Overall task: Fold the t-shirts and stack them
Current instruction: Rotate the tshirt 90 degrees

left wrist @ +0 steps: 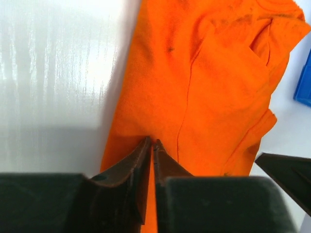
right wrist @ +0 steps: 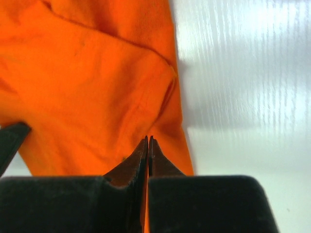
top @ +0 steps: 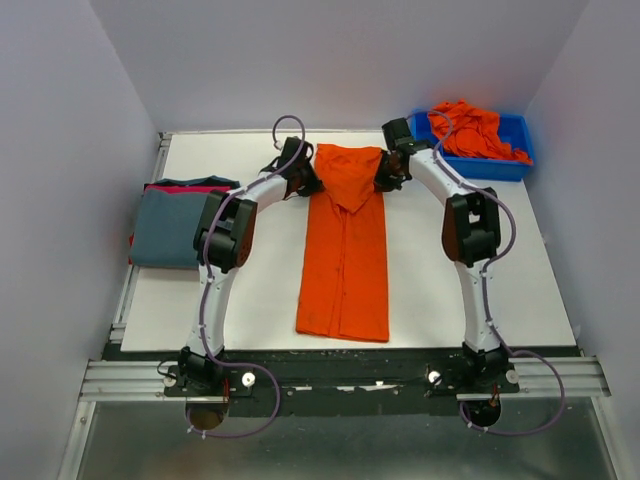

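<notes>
A white table point(top: 430, 290) fills the top view, with the two arm bases at its 6 o'clock edge.

At the centre lies an orange t-shirt point(top: 343, 260), folded lengthwise into a long narrow strip that runs from near 6 o'clock towards 12 o'clock. Its near end lies flat on the table. Its far end is held between the two grippers, and a flap of cloth droops from there in a V over the strip.

At 9 o'clock, at the table's left edge, sits a folded stack. A grey-blue t-shirt point(top: 165, 228) is on top, and the edge of a red-pink t-shirt point(top: 185, 187) shows beneath it along the far side.

At 1 o'clock, in the far right corner, stands a blue plastic bin point(top: 520, 165). It holds a loose heap of orange t-shirts point(top: 470, 130) that rises above the rim.

The left gripper point(left wrist: 153, 143) is at 11 o'clock from the table's centre. Its jaws are pressed together, pinching the left edge of the orange t-shirt's far end.

The right gripper point(right wrist: 147, 140) is opposite, at 12 to 1 o'clock from the centre. Its jaws are likewise closed tight, on the right edge of the same end. In each wrist view orange cloth spreads beyond the fingertips, with bare table beside it.
</notes>
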### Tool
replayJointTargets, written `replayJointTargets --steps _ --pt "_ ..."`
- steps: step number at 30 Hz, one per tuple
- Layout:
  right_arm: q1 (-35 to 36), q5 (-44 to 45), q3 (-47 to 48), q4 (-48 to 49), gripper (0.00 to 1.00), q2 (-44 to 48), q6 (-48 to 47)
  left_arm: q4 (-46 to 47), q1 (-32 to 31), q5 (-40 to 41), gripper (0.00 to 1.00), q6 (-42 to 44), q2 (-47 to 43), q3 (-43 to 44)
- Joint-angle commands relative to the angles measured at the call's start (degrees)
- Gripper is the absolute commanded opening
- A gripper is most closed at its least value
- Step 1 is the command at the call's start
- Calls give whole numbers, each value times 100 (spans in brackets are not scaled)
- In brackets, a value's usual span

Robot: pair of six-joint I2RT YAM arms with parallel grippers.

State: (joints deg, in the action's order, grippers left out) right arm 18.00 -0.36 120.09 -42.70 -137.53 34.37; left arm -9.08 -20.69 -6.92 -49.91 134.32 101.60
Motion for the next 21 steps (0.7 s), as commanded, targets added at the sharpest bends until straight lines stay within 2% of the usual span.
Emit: replayJointTargets --steps 1,5,7,10,15,21 --pt "-7 -622 -731 674 13 1113 -378 -560 30 235 27 552 -686 -61" --pt "2 -895 -1635 824 17 1834 -335 -630 -5 287 40 798 -1494 -491" --pt "11 -1097 -2408 1121 20 2325 -256 -656 -58 410 46 886 -1969 -903" --pt "81 -1194 -3691 1518 25 3055 -203 -551 -102 490 52 939 -2786 -1974" --pt "309 -1238 -5564 1712 29 4504 -273 -489 -251 419 52 930 -4139 -3776" --pt "933 -1273 -7165 1572 36 5833 -28 -796 -1006 428 52 738 -5512 -5377"
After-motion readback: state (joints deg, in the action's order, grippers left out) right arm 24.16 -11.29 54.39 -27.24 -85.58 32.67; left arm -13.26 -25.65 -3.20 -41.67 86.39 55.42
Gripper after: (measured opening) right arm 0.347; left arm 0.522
